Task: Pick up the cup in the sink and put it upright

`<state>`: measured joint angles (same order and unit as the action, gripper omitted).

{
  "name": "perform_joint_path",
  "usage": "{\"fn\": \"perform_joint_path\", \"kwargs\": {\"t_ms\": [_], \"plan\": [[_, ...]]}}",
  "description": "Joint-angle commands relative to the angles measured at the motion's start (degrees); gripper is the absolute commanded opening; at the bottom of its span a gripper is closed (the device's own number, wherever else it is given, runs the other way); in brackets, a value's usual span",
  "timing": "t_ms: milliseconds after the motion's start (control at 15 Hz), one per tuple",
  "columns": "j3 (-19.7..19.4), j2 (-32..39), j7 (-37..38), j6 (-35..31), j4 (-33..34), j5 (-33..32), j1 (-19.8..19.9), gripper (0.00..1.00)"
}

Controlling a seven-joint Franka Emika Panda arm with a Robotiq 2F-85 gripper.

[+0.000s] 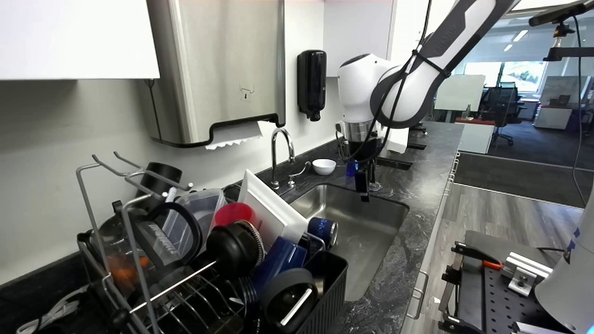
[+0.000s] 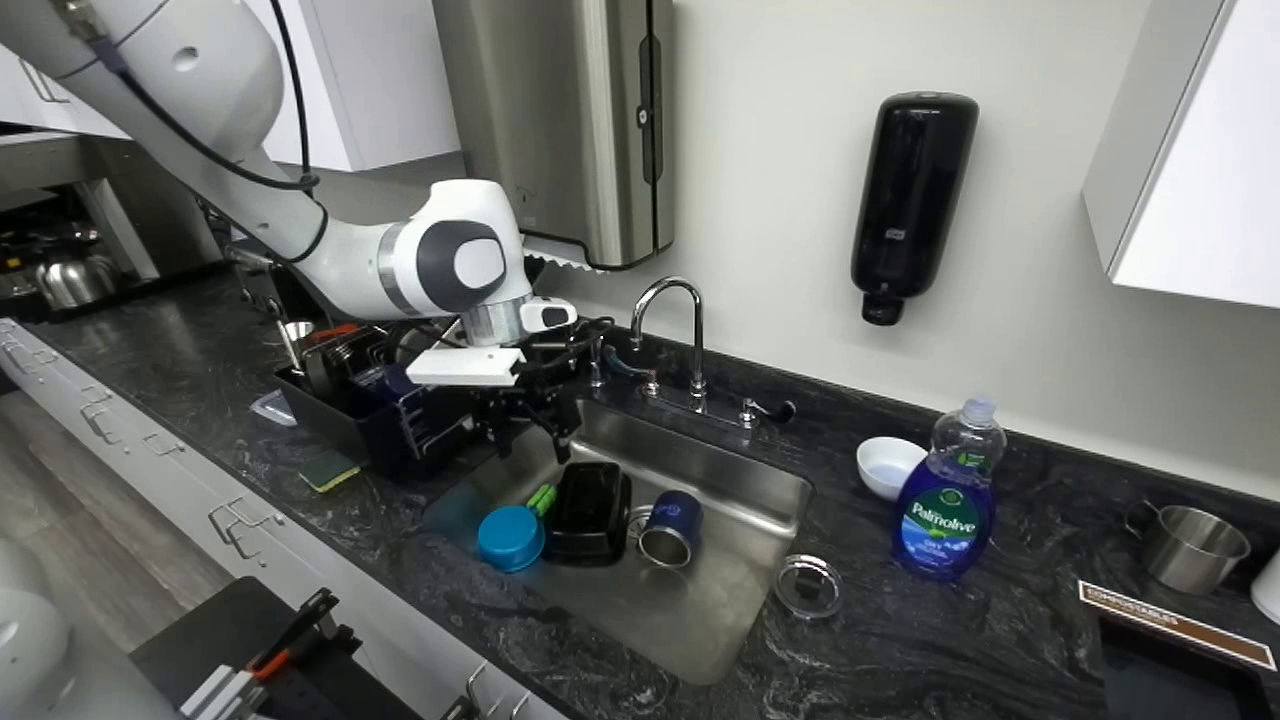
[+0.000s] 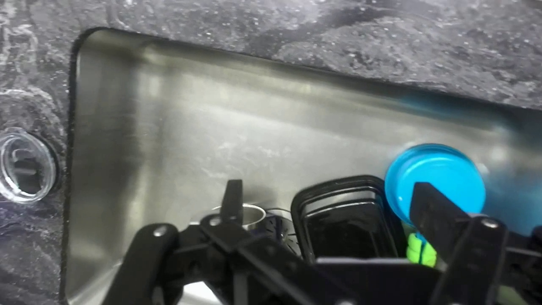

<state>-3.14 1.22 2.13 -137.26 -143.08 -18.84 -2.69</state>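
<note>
So the claw (image 3: 330, 201) is hanging over the sink (image 2: 655, 625) with its fingers (image 3: 232, 199) spread wide, well up off everything in there. The navy tumbler (image 2: 678, 518) is down on the sink floor, well below the claw, lying on its side with its steel rim toward the camera in an exterior view. From the wrist view one finger blocks part of it, so you only get a bit of rim and some of the blue body.

Right next to it there's the drain (image 3: 291, 237), then a black plastic container (image 2: 590, 508), and just beside that a round blue thing (image 2: 511, 540) with a green bit (image 2: 542, 499), can't tell what exactly.

Up on the table (image 2: 870, 650), a clear lid (image 3: 26, 166) lies just beside the sink edge, and a Palmolive bottle (image 2: 945, 525) stands by a white bowl (image 2: 885, 463). Chrome faucet (image 2: 698, 350) at the back, loaded dish rack (image 2: 345, 430) near one end of the sink.
</note>
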Motion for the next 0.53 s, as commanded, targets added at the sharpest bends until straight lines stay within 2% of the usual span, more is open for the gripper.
{"fn": "perform_joint_path", "kwargs": {"t_ms": [0, 200, 333, 467], "plan": [[0.43, 4.03, 2.7, 4.59, 4.0, -12.73, 1.0, 1.0], [-0.3, 6.79, 5.68, 7.13, 6.92, -24.57, 0.57, 1.0], [0.19, 5.52, 4.72, 5.29, 5.59, -21.79, 1.3, 1.0], [0.24, 5.65, 4.73, 5.35, 5.98, -21.89, 1.28, 1.0]]}}
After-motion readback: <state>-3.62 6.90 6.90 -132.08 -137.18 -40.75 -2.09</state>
